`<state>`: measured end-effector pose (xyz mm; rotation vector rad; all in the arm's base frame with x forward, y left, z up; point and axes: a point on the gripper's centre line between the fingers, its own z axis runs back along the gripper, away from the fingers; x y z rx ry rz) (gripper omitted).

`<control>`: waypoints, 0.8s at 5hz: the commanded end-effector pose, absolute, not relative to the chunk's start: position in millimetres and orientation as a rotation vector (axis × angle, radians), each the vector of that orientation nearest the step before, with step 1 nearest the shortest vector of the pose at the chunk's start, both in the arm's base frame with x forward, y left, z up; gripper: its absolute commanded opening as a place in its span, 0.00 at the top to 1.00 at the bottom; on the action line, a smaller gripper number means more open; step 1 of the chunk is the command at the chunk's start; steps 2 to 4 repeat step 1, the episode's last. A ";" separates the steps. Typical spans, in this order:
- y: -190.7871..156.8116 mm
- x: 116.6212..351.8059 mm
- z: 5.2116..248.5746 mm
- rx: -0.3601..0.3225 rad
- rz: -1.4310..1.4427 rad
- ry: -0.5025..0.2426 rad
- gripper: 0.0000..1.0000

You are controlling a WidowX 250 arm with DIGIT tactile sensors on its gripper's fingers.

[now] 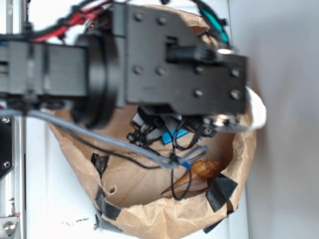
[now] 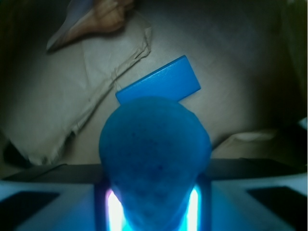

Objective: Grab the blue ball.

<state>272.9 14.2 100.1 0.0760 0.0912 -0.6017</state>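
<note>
Brown paper bowl (image 1: 149, 219) surrounds claw (image 2: 154, 211) closed on round blue ball (image 2: 154, 159); blue block (image 2: 161, 82) behind.

- A white tabletop (image 1: 45, 199) carries a brown paper bag (image 1: 149, 219), rim rolled down and patched with black tape (image 1: 222, 191).
- On the bag's floor lie a flat blue block (image 2: 161, 82) and a brown striped shell-like piece (image 1: 204, 169).

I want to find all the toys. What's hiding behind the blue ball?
Behind the blue ball, the flat blue block lies on brown paper; the ball covers the block's near edge. A brown shell sits farther back.
</note>
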 end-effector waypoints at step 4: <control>4.9 282.7 142.1 0.185 -0.139 -0.092 1.00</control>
